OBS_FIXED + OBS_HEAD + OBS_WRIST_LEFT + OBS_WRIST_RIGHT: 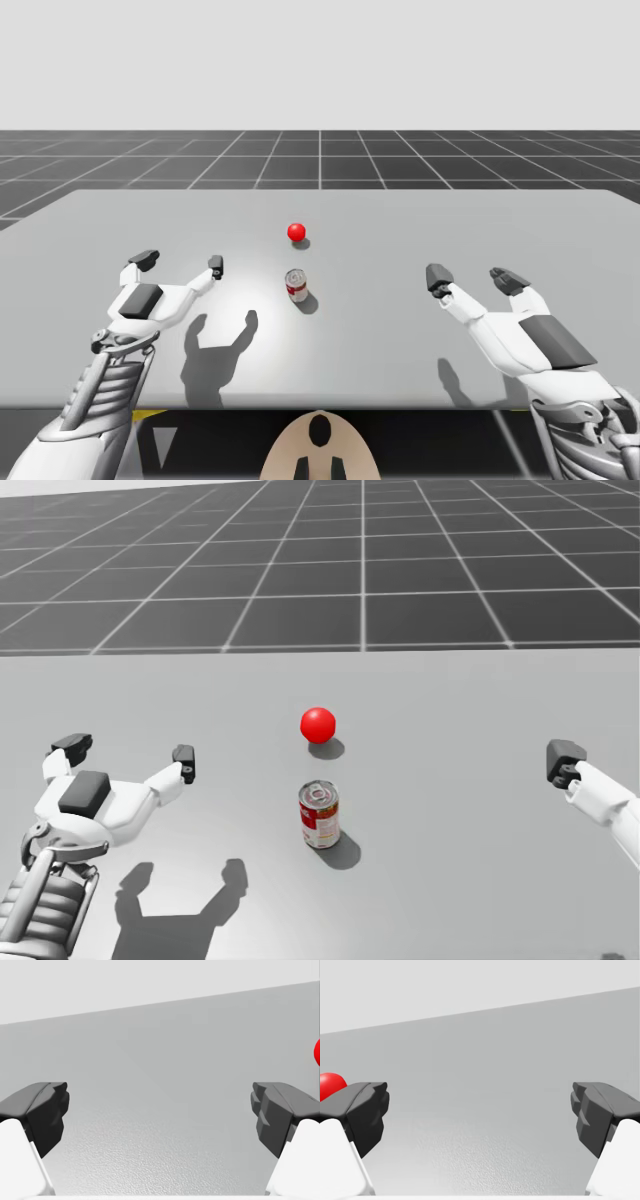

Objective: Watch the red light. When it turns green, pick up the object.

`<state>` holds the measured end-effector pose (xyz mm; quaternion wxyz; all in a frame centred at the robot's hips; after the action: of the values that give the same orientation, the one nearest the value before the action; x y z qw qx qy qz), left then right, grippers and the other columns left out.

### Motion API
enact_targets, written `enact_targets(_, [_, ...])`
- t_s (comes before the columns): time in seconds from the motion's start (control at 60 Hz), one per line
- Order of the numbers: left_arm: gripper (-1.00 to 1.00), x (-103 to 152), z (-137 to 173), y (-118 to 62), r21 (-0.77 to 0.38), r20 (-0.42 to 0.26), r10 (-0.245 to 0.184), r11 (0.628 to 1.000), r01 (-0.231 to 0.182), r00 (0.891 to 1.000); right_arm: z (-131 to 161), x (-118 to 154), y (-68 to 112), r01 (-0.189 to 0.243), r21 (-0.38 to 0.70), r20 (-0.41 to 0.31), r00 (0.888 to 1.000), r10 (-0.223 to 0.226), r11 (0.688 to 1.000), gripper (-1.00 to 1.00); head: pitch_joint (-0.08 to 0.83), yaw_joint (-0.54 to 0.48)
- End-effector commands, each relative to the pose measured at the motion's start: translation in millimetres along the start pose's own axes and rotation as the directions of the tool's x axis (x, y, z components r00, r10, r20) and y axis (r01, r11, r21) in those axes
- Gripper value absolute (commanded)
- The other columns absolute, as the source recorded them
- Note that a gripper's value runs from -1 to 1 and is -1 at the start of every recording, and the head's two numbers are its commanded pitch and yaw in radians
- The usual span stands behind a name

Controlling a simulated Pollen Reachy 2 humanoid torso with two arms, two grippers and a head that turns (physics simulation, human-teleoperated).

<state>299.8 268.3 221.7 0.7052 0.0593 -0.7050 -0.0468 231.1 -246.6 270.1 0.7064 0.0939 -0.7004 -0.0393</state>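
**Light red, can untouched, both grippers wide open**

The light (296, 232) is a small ball sitting on the grey table (500, 220), a little past the middle, and it shows red. Just on the robot's side of it stands the can (297, 286), upright, red and white with a silver top. The can and the light are close together but not touching.

The left gripper (180, 262) hangs above the table to the left of the can and casts a shadow (215, 350) on the surface nearer the robot. Its two dark-tipped fingers are spread wide and hold nothing. In the left wrist view only bare table lies between the fingers (45, 1110), and a sliver of the red light shows ahead, out past one of them.

The right gripper (472, 277) hangs to the right of the can, farther from it than the left one is. Its fingers are also spread wide with nothing in them. In the right wrist view the table between the fingers is bare, and the red light peeks out ahead, just beyond one finger.

In the head view the can stands between the two arms, well apart from both. The left gripper's nearer fingertip points ahead, away from the robot. One dark fingertip (563, 758) of the right gripper shows on the far side.
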Motion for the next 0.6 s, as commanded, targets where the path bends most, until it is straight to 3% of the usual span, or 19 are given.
enact_targets(0.017, [-1.00,0.0,0.0,-0.1,-0.001,0.001,0.000,1.000,0.000,1.000,0.3,-1.4,1.3,0.015,0.000,0.000,1.000,-0.015,1.000,-1.00,0.448,0.09])
enact_targets(0.6, [-1.00,0.1,0.5,-0.4,-0.004,0.008,0.002,1.000,-0.002,1.000,-0.1,-2.1,1.3,0.001,0.001,0.004,1.000,-0.001,1.000,-1.00,0.452,0.09])
